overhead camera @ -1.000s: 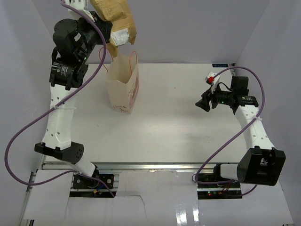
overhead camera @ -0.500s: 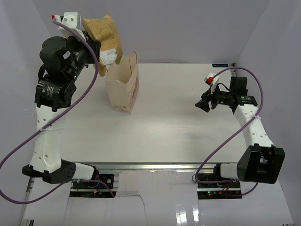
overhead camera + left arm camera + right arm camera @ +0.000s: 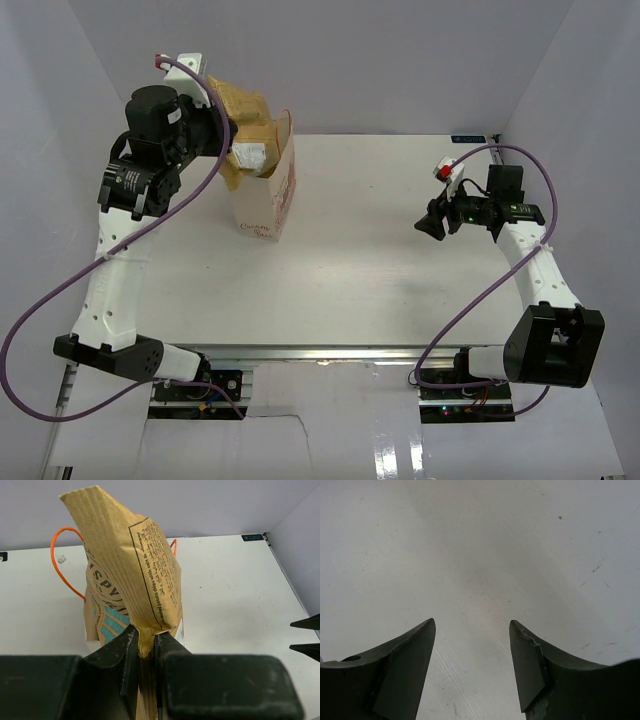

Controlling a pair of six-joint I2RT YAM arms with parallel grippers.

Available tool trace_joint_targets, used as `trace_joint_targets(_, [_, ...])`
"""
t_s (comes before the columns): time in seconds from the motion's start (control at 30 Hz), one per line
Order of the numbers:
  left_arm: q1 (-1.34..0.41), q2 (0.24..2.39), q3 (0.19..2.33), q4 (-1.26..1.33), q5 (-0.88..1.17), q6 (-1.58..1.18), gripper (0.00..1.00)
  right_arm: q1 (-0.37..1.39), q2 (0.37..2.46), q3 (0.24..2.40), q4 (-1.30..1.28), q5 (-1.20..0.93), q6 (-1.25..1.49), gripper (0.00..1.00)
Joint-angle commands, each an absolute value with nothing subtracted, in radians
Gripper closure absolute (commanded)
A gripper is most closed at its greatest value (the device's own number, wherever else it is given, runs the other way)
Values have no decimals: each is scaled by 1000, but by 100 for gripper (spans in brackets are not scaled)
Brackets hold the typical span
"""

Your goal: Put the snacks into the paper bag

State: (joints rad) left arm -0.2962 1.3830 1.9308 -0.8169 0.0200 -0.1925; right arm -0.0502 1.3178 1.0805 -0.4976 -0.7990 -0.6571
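Note:
My left gripper [image 3: 224, 138] is shut on the seam of the large tan-brown pouch [image 3: 247, 120]. It holds the pouch tilted at the open mouth of the cream paper bag [image 3: 268, 207], with the white-label end down inside the rim. In the left wrist view the jaws [image 3: 145, 641] pinch the pouch [image 3: 137, 570], and the bag's orange handle [image 3: 61, 560] loops beside it. The bag stands upright at the far left of the table. My right gripper [image 3: 430, 220] is open and empty over bare table at the right [image 3: 472, 625]. No small packets are in view.
White walls close the table at the back and both sides. The white tabletop [image 3: 400, 290] stretches between the bag and the right arm. A metal rail [image 3: 320, 355] runs along the near edge by the arm bases.
My left arm has brought the pouch down from high above the bag to the bag's mouth. The right arm has barely moved.

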Motion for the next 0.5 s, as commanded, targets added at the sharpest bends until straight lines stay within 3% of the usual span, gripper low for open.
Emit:
trace_joint_targets(0.0, [-295,1371,1977,-772,49,-206,100,-49,1313,1058,-482,-808,-658,33])
trace_joint_targets(0.33, [-293,1399,1894,-781,48,-230,90,-49,1328,1052,-472,-808,-650,33])
trace_joint_targets(0.47, [-293,1419,1902,-782,20,-235,78,-49,1338,1057,-471,-808,-644,33])
